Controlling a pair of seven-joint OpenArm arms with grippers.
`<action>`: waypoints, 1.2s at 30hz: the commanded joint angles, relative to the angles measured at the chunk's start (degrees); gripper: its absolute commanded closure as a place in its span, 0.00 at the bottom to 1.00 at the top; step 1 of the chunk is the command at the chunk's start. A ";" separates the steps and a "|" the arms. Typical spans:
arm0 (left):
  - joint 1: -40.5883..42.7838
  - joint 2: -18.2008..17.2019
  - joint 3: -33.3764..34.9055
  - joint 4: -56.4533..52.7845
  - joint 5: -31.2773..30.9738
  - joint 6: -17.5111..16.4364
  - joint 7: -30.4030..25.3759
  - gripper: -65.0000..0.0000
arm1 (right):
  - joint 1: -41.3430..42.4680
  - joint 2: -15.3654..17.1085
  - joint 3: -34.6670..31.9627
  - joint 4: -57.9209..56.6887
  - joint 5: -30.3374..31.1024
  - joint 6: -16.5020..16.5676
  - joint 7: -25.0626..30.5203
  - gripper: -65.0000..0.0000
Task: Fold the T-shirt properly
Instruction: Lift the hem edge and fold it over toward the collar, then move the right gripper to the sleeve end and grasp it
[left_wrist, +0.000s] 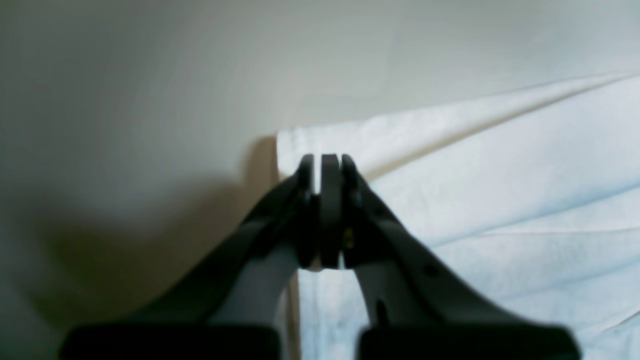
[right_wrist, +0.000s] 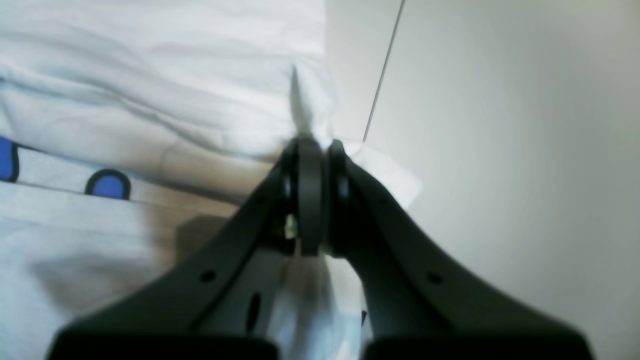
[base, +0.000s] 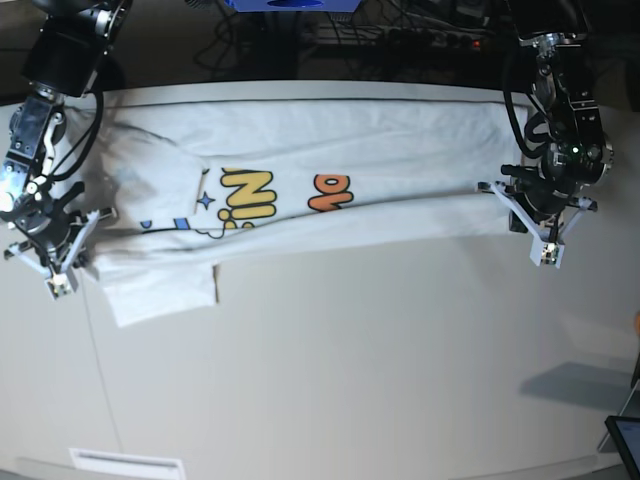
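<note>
1. The left gripper (left_wrist: 324, 165) has its jaws pressed together on the corner edge of the T-shirt (base: 330, 190); in the left wrist view the white cloth runs forward and to one side of the fingertips, bare table (base: 350, 360) to the other.
2. The right gripper (right_wrist: 314, 150) is likewise pinched on the garment's opposite end; a thin peak of fabric rises between its tips, and blue print shows off to the side.
3. In the base view the T-shirt lies as a long band stretched between the two grippers, its long axis running from one end effector straight to the other. Each arm holds its own end; neither is nearer the middle.
4. A sleeve flap (base: 165, 290) hangs out of the band just beside the right gripper.
5. Judgement: the table on the near side of both grippers appears unobstructed for carrying the held edge across. Cables (base: 400, 35) lie beyond the far edge, well apart.
</note>
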 joint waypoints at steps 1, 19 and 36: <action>-0.69 -0.85 0.32 0.30 0.03 0.13 -0.65 1.00 | 1.00 0.87 0.23 0.80 0.54 -0.29 1.18 1.00; -0.69 -0.59 11.14 -12.18 8.91 0.13 -8.74 1.00 | -0.58 1.22 1.82 1.33 0.54 -0.29 -1.81 0.55; -1.13 1.44 10.43 -12.01 9.35 0.13 -8.65 1.00 | 6.98 0.95 -1.44 4.41 0.10 -1.57 -7.09 0.52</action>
